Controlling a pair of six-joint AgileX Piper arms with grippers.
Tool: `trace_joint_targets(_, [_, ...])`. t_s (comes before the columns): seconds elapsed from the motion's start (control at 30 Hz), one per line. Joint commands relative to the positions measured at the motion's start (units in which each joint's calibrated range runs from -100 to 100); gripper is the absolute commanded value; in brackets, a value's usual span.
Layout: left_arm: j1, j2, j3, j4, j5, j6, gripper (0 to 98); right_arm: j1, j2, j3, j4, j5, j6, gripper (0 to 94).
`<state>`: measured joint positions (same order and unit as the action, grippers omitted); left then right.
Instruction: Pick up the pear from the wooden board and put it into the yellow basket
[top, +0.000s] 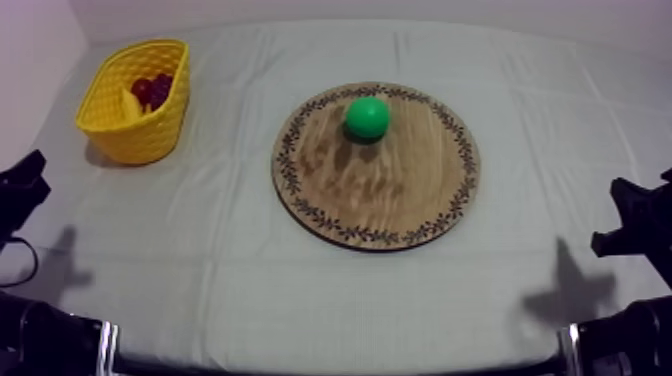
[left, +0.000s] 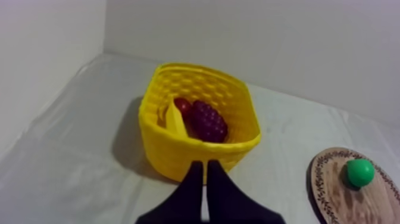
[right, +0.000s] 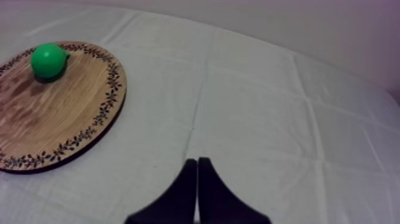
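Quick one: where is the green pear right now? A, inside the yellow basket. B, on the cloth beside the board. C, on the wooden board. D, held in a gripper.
C: the pear sits on the wooden board, near its far edge, well apart from the yellow basket.

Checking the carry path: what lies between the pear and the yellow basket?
Top view: from pear to yellow basket, only wooden board and bare cloth.

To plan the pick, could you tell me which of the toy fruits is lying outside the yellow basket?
The green pear, alone on the wooden board; the grapes, banana and small red fruit sit in the yellow basket.
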<state>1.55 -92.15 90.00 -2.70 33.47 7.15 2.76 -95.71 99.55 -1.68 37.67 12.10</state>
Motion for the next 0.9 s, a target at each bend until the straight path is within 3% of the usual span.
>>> trace_joint_targets(0.0, [0.91, 4.65, -6.57, -0.18, 0.02, -0.36, 0.0, 0.02, 0.04, 0.0, 0.0, 0.0, -0.03, 0.3])
trace_joint_targets(0.43, [10.5, 28.99, -32.98, -0.31, 2.67, -2.58, 0.0, 0.2, 0.04, 0.0, 0.0, 0.0, -0.02, 0.3])
trace_joint_targets(0.87, [19.13, 50.72, -49.25, -0.42, 8.19, -2.72, 0.0, 0.29, 0.04, 0.0, 0.0, 0.0, -0.01, 0.3])
